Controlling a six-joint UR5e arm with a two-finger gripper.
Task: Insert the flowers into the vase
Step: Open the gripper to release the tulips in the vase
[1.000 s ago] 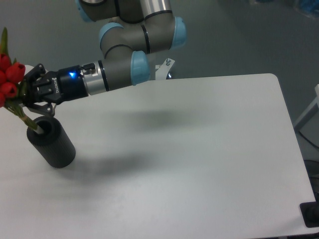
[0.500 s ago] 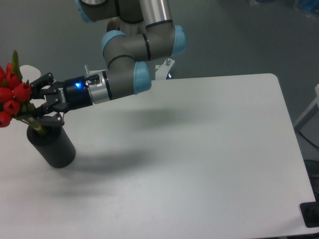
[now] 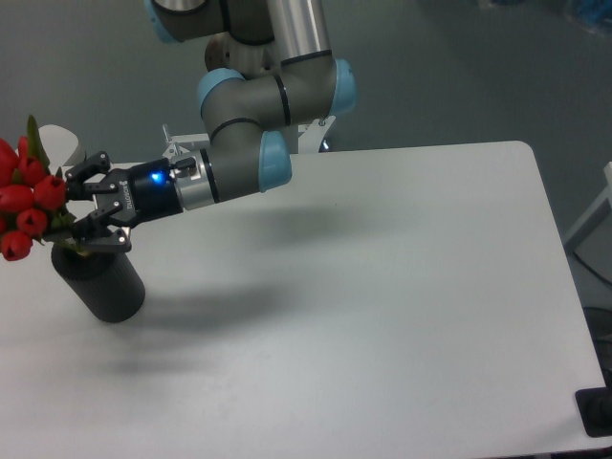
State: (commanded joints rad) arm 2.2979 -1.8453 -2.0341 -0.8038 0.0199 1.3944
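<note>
Red flowers [image 3: 27,206] lean left from a dark grey vase [image 3: 100,282] at the white table's [image 3: 382,316] left edge; an open-fingered claw [image 3: 84,206] hovers beside them.

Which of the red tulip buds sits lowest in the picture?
The bud at the bottom left of the bunch of flowers, hanging below the others beside the top of the dark grey vase.

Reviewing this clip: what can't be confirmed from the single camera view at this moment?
- Whether the flowers stand fully in the vase: the gripper covers the stems and the vase's opening.
- Full bunch: its outer buds run up to the left edge of the frame.
- Contact between fingers and stems: too small and dark to tell, though the fingers look spread.
- The far side of the vase: hidden by its own body.
</note>
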